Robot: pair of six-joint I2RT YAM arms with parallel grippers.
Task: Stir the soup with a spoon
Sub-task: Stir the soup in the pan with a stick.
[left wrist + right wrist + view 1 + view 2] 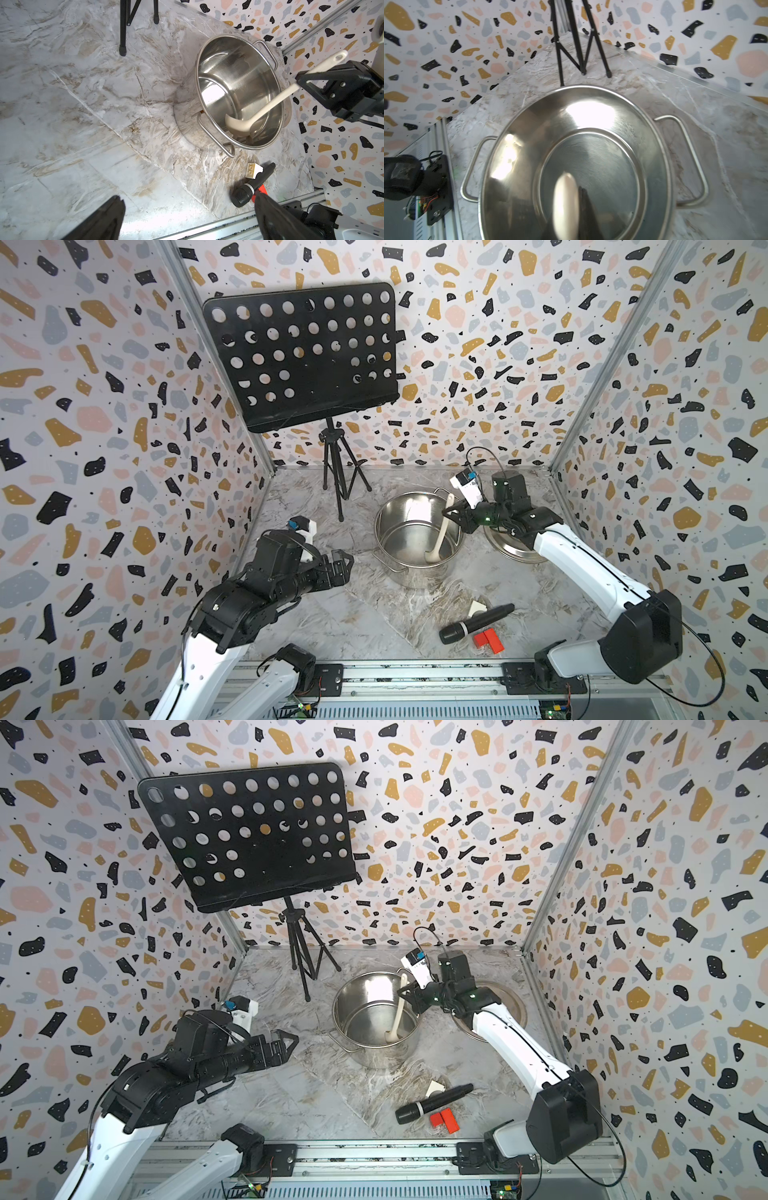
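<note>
spoon [270,104]: cream, slim handle, oval bowl | right claw [300,82] grips it | left claw [347,562] wide

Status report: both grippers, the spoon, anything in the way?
Right gripper shut on spoon, bowl down in pot. Left gripper open, holding nothing. Microphone lies apart from pot.

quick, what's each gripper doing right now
left gripper: open, holding nothing
right gripper: shut on the spoon handle, with the spoon's bowl down inside the pot
</note>
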